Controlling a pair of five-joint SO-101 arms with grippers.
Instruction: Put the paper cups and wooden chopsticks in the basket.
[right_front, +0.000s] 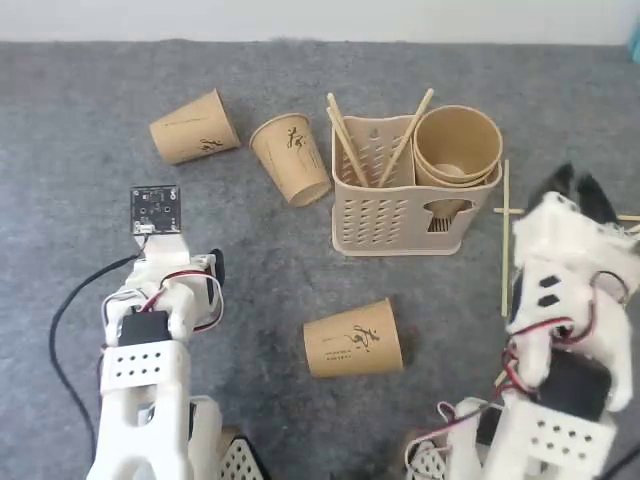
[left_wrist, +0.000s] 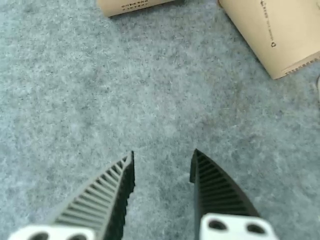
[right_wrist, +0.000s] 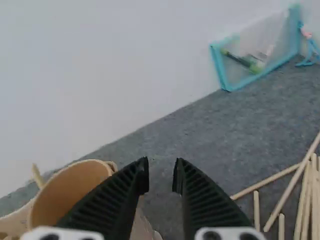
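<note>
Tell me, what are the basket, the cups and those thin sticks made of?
The basket looks like moulded plastic: beige, matte, with even rows of slots. The cups look like tan paper, matte, with a rolled rim and a printed mark. The chopsticks are probably bare pale wood; grain is too fine to see.

Grey carpet, teal-edged pouch
</note>
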